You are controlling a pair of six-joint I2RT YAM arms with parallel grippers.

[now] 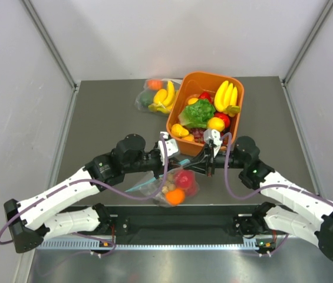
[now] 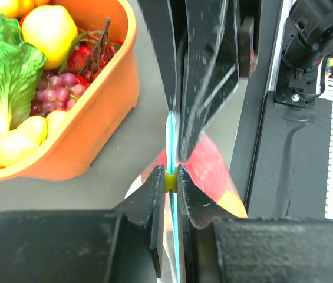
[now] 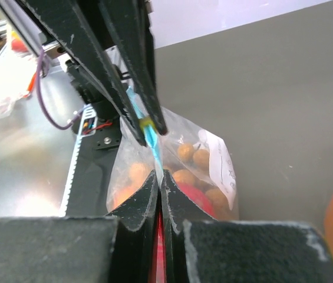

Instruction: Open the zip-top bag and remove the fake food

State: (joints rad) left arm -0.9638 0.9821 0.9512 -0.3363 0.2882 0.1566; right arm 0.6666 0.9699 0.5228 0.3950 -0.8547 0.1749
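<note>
Pinching zip-top bag (image 1: 165, 190): both end effectors (image 2: 170, 177) (image 3: 159, 180)

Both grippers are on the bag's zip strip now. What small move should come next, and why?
Probably draw the left gripper along the teal zip strip, away from the right gripper, which holds fast. Both are shut on the zip-top bag at its mouth, the left on the yellow slider. The strip looks sealed, and the fake food is inside.

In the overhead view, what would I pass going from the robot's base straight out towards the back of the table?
Black base rail → zip-top bag → orange basket.
</note>
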